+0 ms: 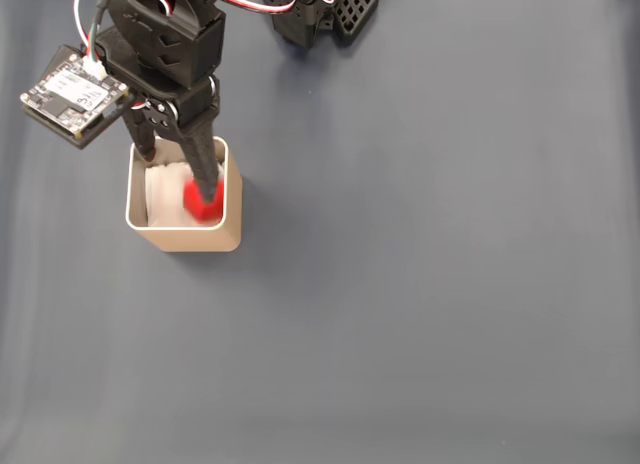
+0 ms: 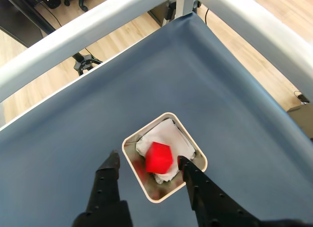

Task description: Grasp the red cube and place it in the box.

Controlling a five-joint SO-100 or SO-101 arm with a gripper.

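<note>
Gripper [image 2: 148, 162] above red cube [image 2: 158, 157]

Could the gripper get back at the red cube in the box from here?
Probably yes: the gripper hangs open right above the box, the red cube lies uncovered on the paper lining between its fingers.

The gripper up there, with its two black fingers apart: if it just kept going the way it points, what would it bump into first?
Probably the red cube lying on white paper in the box. The gripper points down into it, though one finger might catch the rim first; depth is unclear.
</note>
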